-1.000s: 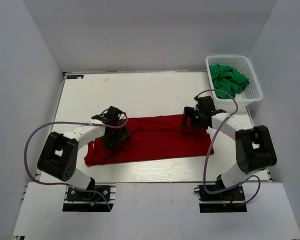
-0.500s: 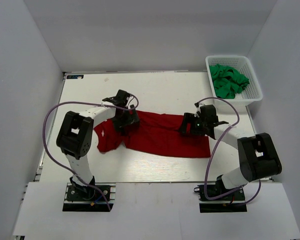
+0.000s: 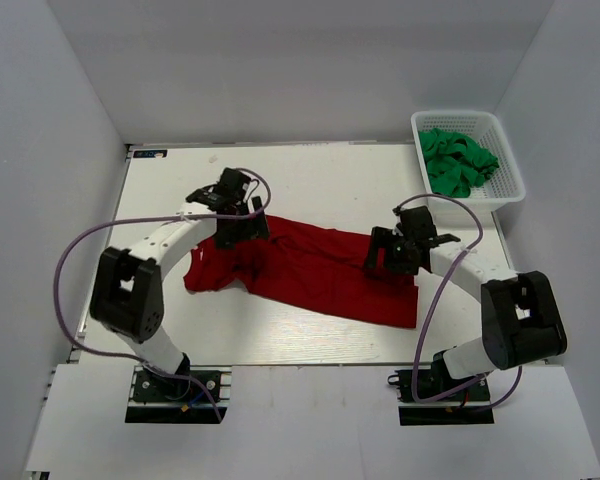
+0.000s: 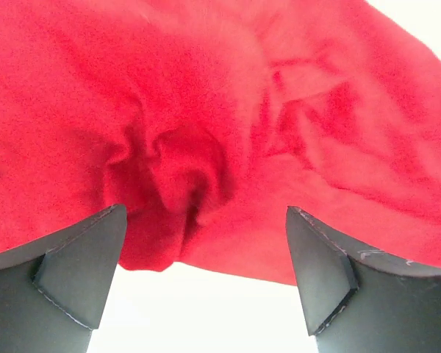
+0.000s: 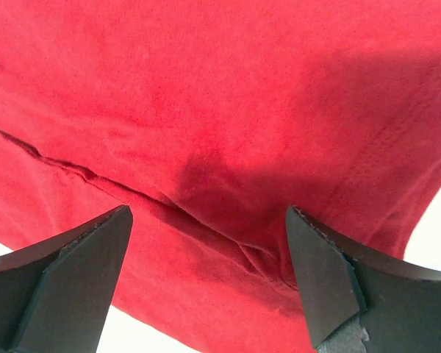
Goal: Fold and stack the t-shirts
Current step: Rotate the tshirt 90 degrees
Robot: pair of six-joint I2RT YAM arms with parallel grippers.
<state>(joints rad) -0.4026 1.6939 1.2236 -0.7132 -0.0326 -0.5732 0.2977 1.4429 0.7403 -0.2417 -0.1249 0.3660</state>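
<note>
White table (image 3: 310, 185) bears deep red t-shirt (image 3: 310, 272); rumpled, spread slantwise.

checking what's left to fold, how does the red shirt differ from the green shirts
Colour: the red shirt is deep red, the green shirts bright green. Place: the red shirt lies on the table, while the green shirts sit in the white basket at the far right corner. Pose: the red shirt is spread out with some wrinkles; the green shirts are crumpled in a heap. Both are soft cloth, neither neatly folded.
</note>
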